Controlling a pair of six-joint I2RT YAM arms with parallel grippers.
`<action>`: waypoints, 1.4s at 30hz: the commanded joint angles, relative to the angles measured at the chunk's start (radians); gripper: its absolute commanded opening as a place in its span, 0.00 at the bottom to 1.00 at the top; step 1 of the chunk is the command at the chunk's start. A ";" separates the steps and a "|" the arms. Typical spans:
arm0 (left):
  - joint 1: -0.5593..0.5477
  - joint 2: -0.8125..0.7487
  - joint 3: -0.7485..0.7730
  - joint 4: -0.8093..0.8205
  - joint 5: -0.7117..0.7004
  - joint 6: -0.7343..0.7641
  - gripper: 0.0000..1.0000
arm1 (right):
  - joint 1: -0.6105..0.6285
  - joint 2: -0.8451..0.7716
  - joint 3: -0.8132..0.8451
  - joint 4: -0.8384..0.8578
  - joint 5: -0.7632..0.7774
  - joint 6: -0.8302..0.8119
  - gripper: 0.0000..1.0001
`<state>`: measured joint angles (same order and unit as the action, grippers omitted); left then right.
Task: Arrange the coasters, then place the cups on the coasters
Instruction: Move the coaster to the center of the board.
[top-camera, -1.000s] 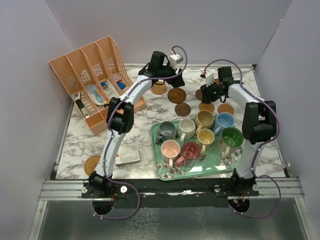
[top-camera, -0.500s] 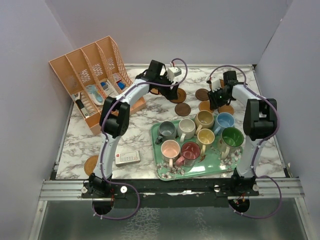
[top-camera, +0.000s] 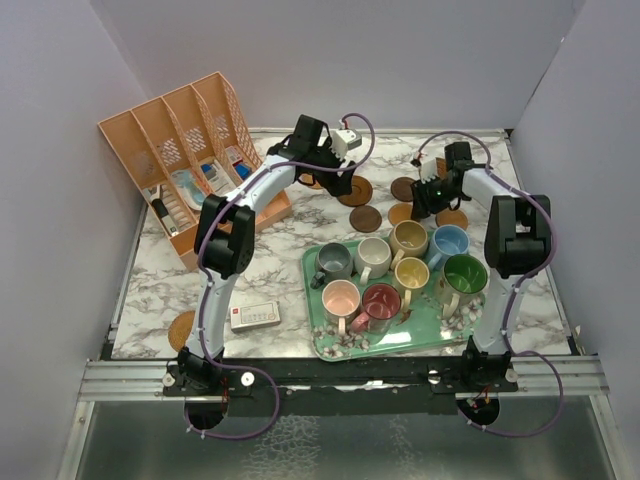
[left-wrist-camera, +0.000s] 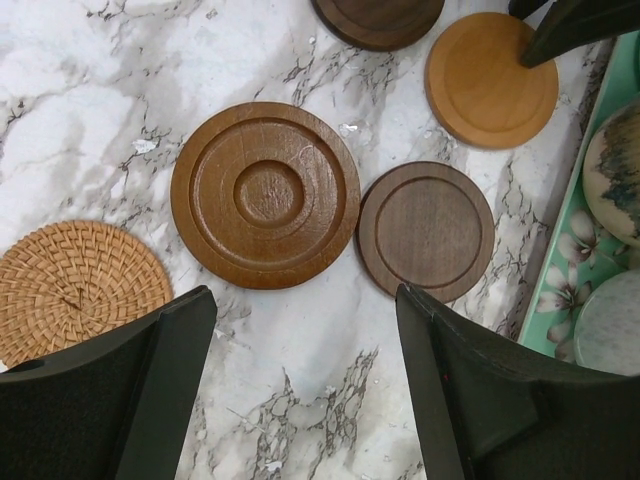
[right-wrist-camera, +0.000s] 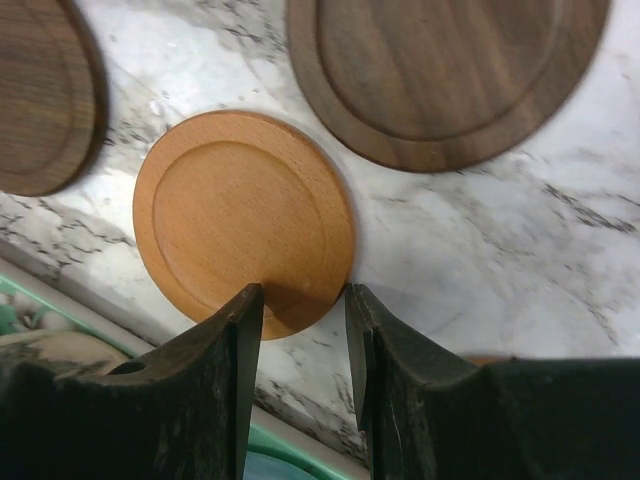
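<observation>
Several round coasters lie on the marble behind the tray. In the left wrist view I see a woven coaster (left-wrist-camera: 75, 290), a ringed brown one (left-wrist-camera: 265, 195), a dark one (left-wrist-camera: 427, 230) and a light orange one (left-wrist-camera: 490, 80). My left gripper (left-wrist-camera: 305, 380) (top-camera: 330, 180) hangs open above bare marble just left of the ringed brown one, holding nothing. My right gripper (right-wrist-camera: 300, 300) (top-camera: 425, 197) stands narrowly open over the right edge of the light orange coaster (right-wrist-camera: 240, 220), which lies flat. Another coaster (top-camera: 185, 328) lies alone at the near left. Several cups, among them grey (top-camera: 334, 262), blue (top-camera: 450, 241) and green (top-camera: 463, 273), stand on the tray.
The green floral tray (top-camera: 330, 345) fills the near middle, close to the coasters. An orange file organiser (top-camera: 185, 150) stands at the back left. A small white device (top-camera: 256, 316) lies left of the tray. Walls close in on three sides.
The left gripper has come lower over the coasters and its jaws have widened a little. The right gripper has dropped toward the light orange coaster.
</observation>
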<state>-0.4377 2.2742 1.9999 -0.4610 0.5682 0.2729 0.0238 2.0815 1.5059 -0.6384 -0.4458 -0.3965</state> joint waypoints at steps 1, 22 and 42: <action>0.008 -0.043 -0.009 -0.014 -0.038 0.013 0.76 | 0.035 0.034 -0.020 -0.010 -0.121 0.046 0.39; 0.065 -0.152 -0.151 0.062 -0.131 -0.025 0.77 | 0.202 0.045 0.097 0.111 -0.199 0.108 0.41; 0.075 -0.185 -0.187 0.112 -0.120 -0.064 0.77 | 0.116 0.134 0.309 0.181 0.114 0.174 0.44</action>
<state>-0.3611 2.1448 1.8191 -0.3809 0.4435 0.2295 0.1520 2.1509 1.7454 -0.5030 -0.4137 -0.2531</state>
